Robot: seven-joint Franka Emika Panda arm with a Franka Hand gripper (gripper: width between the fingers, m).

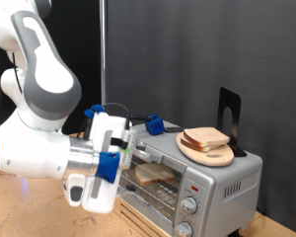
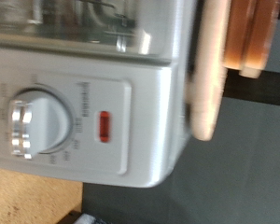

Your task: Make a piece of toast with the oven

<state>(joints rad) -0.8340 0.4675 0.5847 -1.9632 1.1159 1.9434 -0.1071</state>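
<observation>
Your gripper (image 1: 128,156) sits low in the exterior view, just left of centre, at the end of the white arm (image 1: 35,109) that bends down from the exterior view's top left. It is pressed in close against the left front of the oven (image 1: 187,178), level with the glass door. You cannot tell from this view how far the fingers are parted, since the hand's white body and blue fittings hide them. The piece of toast (image 1: 151,174) shows as a pale tan slab behind the door glass, on the rack, just to the right of the hand; whether the fingers touch anything there is not visible. On the oven's roof, toward the exterior view's right, a round wooden plate (image 1: 209,151) carries a stack of bread slices (image 1: 205,138), about level with the upper part of the hand. Two round knobs (image 1: 190,209) sit one over the other on the oven's right front panel. The oven stands on a wooden table (image 1: 20,212).

Turning to the wrist view, you see no fingers at all, so the hand's opening stays unknown. The frame is filled by the oven's silver control panel (image 2: 131,121), with one knob (image 2: 37,123) and a red light (image 2: 105,126) beside it. The plate's pale edge (image 2: 210,75) overhangs the panel, with a brown bread crust (image 2: 250,37) just beyond it.
</observation>
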